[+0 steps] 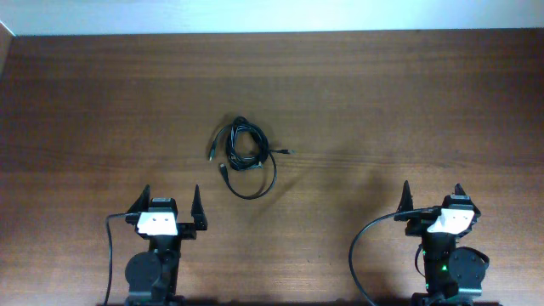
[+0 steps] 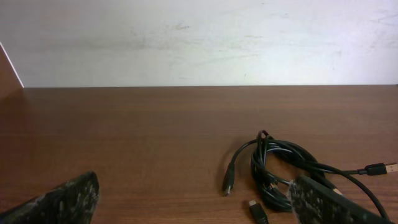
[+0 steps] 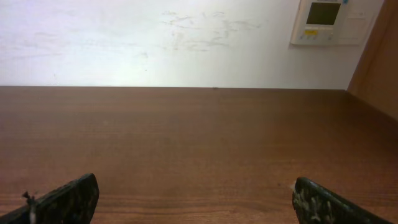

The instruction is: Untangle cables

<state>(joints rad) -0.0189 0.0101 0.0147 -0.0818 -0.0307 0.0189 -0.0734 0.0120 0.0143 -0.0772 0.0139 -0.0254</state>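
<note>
Left black two-finger gripper (image 1: 172, 197) sat released near the front edge of the dark brown wooden table (image 1: 382, 93), fingers spread wide, holding nothing. Thin black cables (image 1: 245, 153), looped in a small bundle with loose plug ends, lay ahead of it and slightly to its right, well apart. Only its wrist view showed the bundle (image 2: 280, 174) close up, with a gold-tipped plug (image 2: 380, 168) pointing right. Right black two-finger gripper (image 1: 432, 194) was likewise released and empty. Only its wrist view caught a white wall panel with a greenish screen (image 3: 326, 22). The panel's lettering was too small to read.
</note>
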